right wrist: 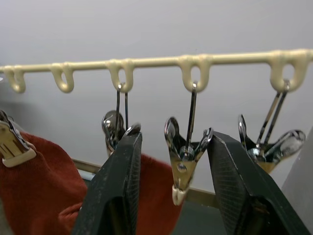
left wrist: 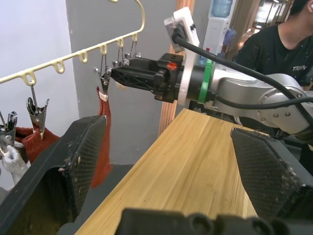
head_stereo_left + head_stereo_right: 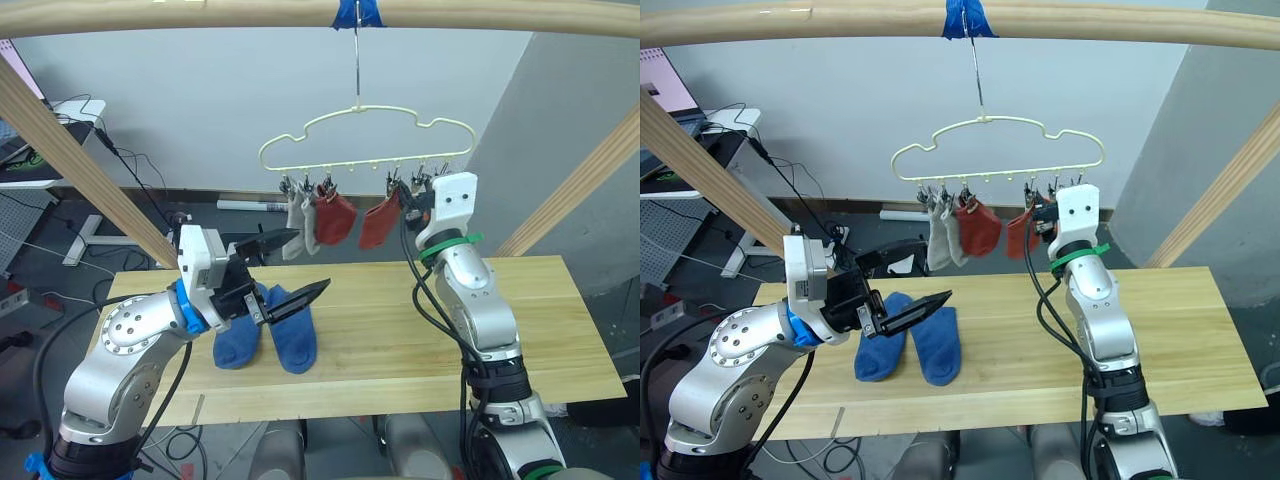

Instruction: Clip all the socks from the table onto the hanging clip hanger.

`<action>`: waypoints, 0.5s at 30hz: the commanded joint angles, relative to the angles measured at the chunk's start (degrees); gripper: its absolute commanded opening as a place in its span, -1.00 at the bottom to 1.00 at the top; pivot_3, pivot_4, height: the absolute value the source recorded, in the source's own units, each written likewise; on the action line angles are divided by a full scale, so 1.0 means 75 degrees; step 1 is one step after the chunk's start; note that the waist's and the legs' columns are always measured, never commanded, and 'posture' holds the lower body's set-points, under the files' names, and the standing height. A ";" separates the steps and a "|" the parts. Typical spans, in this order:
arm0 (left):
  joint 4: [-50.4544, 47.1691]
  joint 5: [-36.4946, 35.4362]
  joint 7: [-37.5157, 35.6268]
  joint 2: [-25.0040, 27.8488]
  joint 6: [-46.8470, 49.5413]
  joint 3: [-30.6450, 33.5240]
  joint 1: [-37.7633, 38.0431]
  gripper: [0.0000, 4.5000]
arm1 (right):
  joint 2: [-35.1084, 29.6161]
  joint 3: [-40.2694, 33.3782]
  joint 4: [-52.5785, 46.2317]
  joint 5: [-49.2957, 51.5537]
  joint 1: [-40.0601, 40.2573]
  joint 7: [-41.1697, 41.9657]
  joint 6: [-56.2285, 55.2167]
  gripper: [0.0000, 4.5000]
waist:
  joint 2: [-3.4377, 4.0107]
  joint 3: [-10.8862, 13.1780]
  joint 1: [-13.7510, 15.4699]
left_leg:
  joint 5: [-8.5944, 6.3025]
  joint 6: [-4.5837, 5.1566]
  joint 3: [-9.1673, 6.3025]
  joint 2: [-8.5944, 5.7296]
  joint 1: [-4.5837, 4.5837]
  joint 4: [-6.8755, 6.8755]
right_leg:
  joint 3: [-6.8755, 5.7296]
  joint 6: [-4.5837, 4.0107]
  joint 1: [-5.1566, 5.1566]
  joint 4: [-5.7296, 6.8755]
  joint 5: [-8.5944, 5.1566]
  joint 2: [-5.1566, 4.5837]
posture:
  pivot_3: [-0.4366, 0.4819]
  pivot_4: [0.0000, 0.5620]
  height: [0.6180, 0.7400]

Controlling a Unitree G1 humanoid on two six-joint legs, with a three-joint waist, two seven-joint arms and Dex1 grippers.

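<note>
On table – two blue socks | hanger – four | pincers spread

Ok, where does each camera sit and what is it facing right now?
Head pair: on the head, facing forward and down at the table, blue socks, hanger; both arms show.
Left wrist: looks along the open left gripper over the table at the right gripper.
Right wrist: looks forward between the open right gripper's fingers at the clips.
All show the hanger and a red sock.
</note>
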 commanded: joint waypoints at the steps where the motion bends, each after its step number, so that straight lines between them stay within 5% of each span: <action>1: -0.0150 0.0037 -0.0038 -0.0030 -0.0135 0.0046 -0.0042 1.00 | 0.0072 -0.0113 -0.0128 -0.0037 -0.0095 -0.0071 -0.0224 -0.07 | -0.0001 -0.0003 0.0001 | 0.0000 0.0000 -0.0001 0.0000 0.0000 0.0000 | -0.0001 0.0000 0.0000 0.0000 0.0000 0.0000 | -0.14 -0.31 1.00; 15: -0.0171 0.0182 -0.0081 -0.0074 -0.0227 -0.0041 -0.0027 1.00 | 0.0434 -0.0177 0.0061 0.0111 -0.0256 -0.0057 -0.0152 -0.07 | 0.0000 -0.0007 -0.0001 | 0.0000 -0.0001 0.0001 0.0000 0.0000 0.0001 | 0.0001 -0.0001 0.0000 0.0001 0.0001 0.0000 | -0.13 -0.35 1.00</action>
